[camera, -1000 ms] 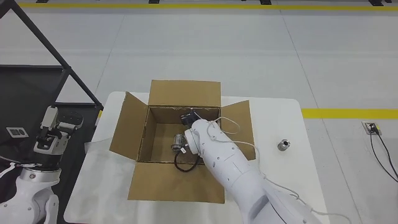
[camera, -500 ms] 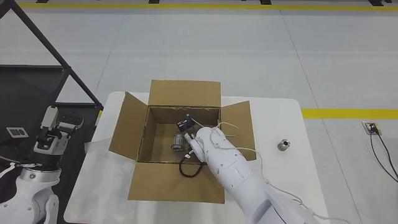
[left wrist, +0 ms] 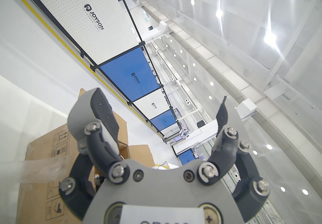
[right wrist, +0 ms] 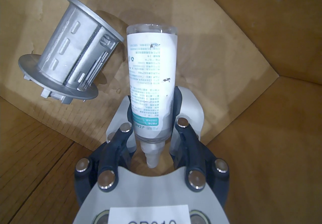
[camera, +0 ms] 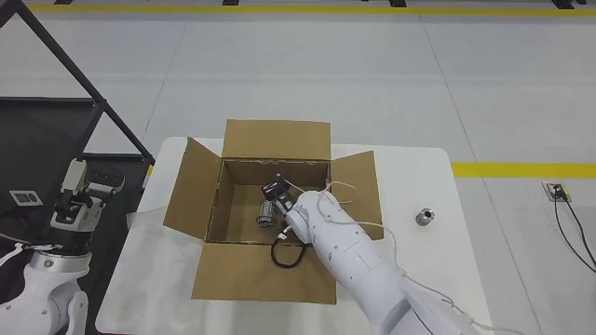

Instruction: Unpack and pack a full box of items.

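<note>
Dark grey fingers of the right gripper clamp the neck end of a clear plastic tube with a white printed label. The nozzle faces the wrist and the flat base points at the floor of the open brown cardboard box. Gripping near the neck leaves the long body free, which would suit moving the tube endwise into or out of the box. Whether the base touches the floor cannot be told. Just beside the tube, a ribbed grey cast-metal cylinder with a wide flange lies tilted on the box floor. The box stands with flaps spread on the white table. A small round metal piece sits on the table, well apart from the box. The left gripper is off to the side, turned toward the ceiling, jaws wide and empty.
</note>
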Motion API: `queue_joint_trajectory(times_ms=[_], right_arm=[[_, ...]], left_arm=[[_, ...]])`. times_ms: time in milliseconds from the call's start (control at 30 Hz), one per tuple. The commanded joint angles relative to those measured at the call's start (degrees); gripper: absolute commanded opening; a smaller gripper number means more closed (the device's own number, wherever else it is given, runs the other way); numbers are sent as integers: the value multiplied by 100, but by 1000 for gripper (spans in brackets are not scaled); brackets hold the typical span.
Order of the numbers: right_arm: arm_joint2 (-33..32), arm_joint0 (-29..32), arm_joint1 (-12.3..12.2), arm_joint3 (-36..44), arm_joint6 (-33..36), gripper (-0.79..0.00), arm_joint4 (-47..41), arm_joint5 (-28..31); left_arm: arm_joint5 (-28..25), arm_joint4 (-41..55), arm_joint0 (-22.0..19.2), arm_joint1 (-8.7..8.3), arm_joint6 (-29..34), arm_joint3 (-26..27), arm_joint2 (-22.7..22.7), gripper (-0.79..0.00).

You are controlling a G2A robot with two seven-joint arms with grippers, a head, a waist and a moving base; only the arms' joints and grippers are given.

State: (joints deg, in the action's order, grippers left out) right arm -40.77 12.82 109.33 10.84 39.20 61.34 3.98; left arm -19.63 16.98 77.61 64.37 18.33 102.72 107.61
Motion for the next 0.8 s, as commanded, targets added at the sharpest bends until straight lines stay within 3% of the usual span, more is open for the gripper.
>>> queue_joint_trajectory(times_ms=[0, 433, 600, 767], right_arm=[[-34, -1, -26, 34, -97, -785, -27, 30], [-191, 295, -330, 994, -624, -785, 174, 185], [-320, 792, -607, 2145, -485, -785, 608, -175], [-713, 1647, -1008, 4035, 87, -785, 1248, -458]], left_arm=[[0, 0, 0, 0, 0, 0, 0, 0], [0, 0, 0, 0, 0, 0, 0, 0], [0, 0, 0, 0, 0, 0, 0, 0], [0, 0, 0, 0, 0, 0, 0, 0]])
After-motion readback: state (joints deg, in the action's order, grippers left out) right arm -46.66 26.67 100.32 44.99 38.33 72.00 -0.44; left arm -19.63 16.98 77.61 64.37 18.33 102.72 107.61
